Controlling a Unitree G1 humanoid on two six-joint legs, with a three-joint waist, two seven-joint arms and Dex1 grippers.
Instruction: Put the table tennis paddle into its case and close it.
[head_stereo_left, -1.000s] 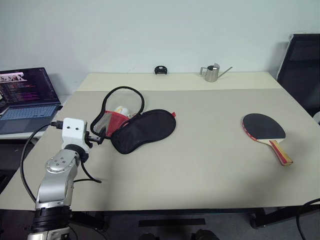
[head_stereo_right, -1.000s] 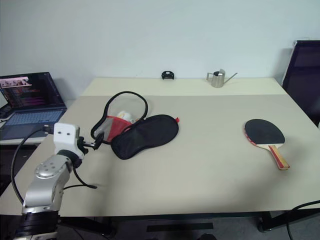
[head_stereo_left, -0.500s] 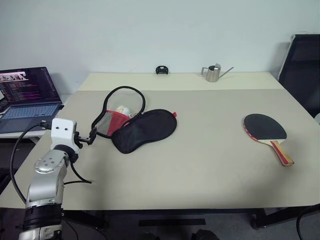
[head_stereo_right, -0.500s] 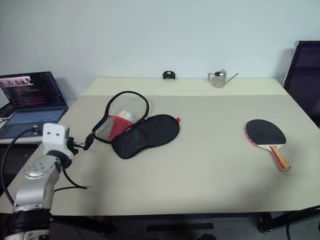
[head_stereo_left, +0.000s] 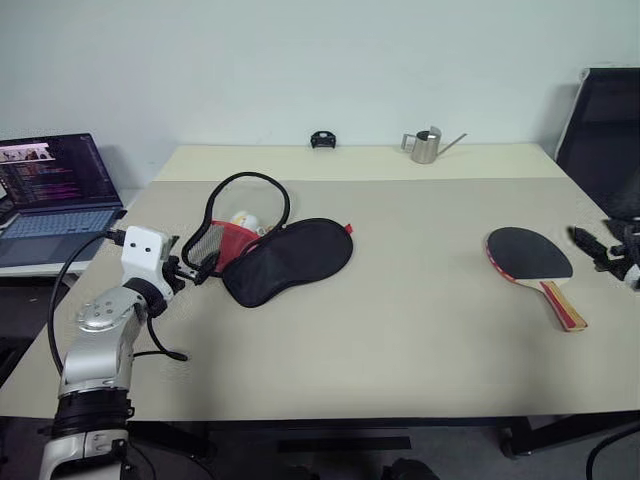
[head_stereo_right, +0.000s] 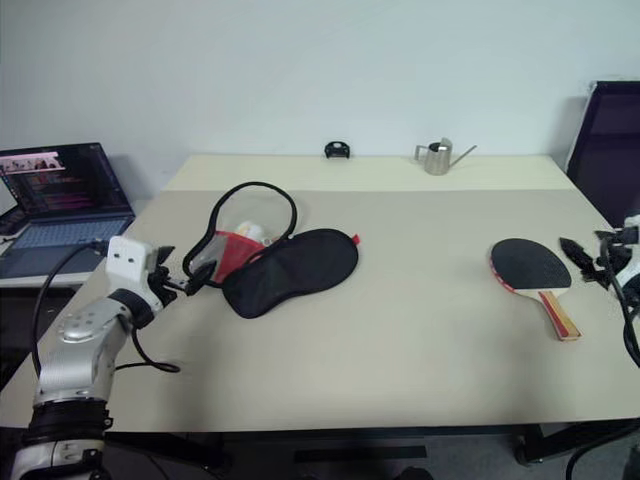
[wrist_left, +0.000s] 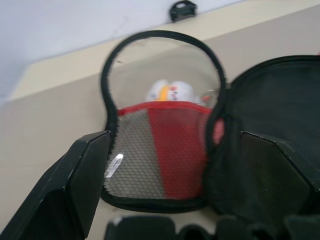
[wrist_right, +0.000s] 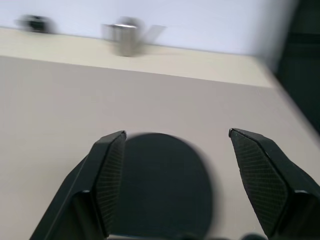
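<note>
The table tennis paddle (head_stereo_left: 528, 253) lies flat at the table's right side, black face up, with its striped handle toward the front edge. My right gripper (head_stereo_left: 600, 248) is open just right of the paddle's head. In the right wrist view the paddle (wrist_right: 165, 175) lies between and beyond the spread fingers (wrist_right: 107, 170). The case (head_stereo_left: 285, 258) lies unzipped at centre-left, its red and mesh pocket (wrist_left: 155, 155) holding white balls. My left gripper (head_stereo_left: 195, 268) is open, level, close to the mesh edge. Its fingers (wrist_left: 75, 185) frame the case (wrist_left: 260, 110); contact cannot be told.
An open laptop (head_stereo_left: 55, 185) sits off the table's left side. A small metal pitcher (head_stereo_left: 425, 146) and a small black object (head_stereo_left: 321, 140) stand at the far edge. A black chair (head_stereo_left: 605, 130) is at the far right.
My right gripper has swung in from the right and now shows beside the paddle. The left gripper drifted left, then came back to the case's mesh edge. Paddle and case have not moved.
</note>
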